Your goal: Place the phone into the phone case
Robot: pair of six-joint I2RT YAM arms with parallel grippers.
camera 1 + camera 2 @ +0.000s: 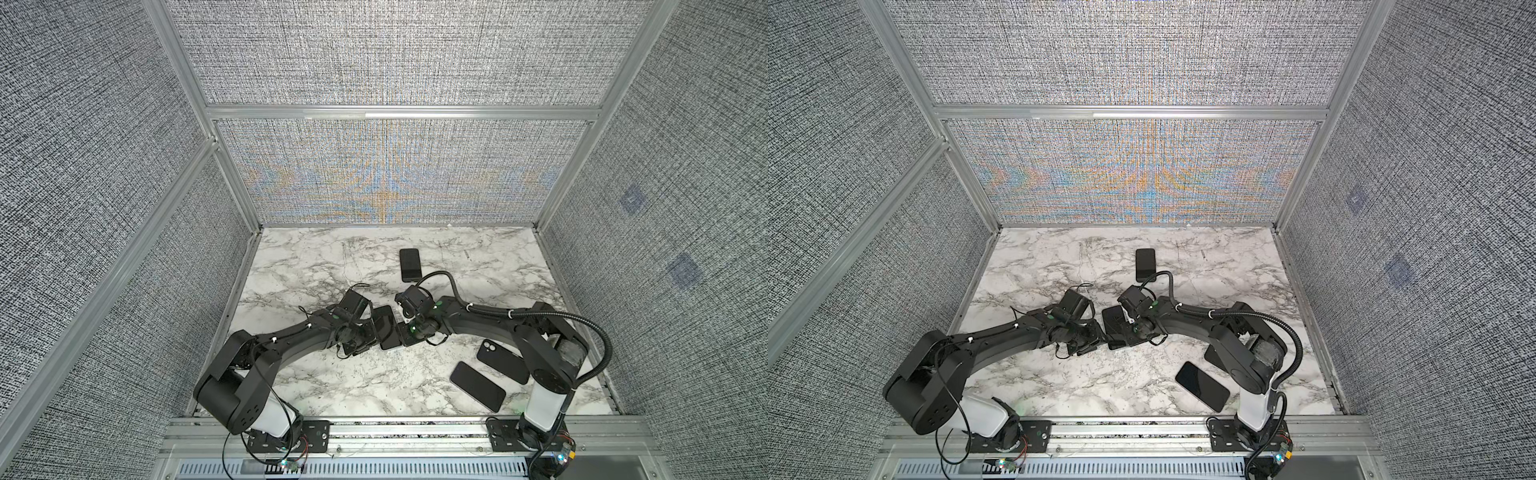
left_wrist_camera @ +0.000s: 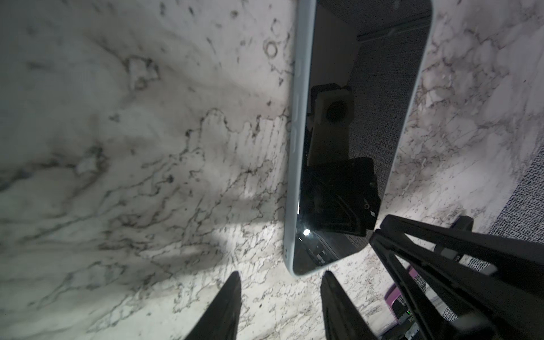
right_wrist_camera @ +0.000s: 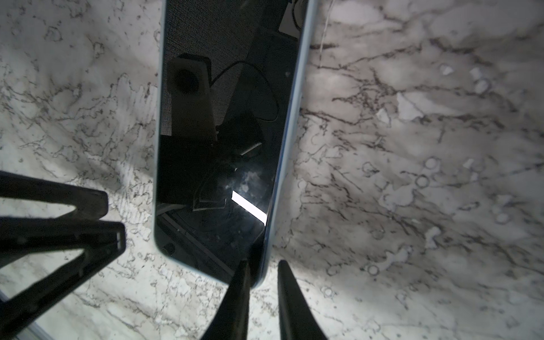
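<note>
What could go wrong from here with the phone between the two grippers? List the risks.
1. The right gripper straddles a corner of the phone, one finger over the screen: moving off, it might drag or scratch it.
2. The left gripper stands open just short of the phone's end: closing there may push it rather than grip it.
3. The two grippers sit close; they could collide.

Black-screened phone, grey-veined white table
</note>
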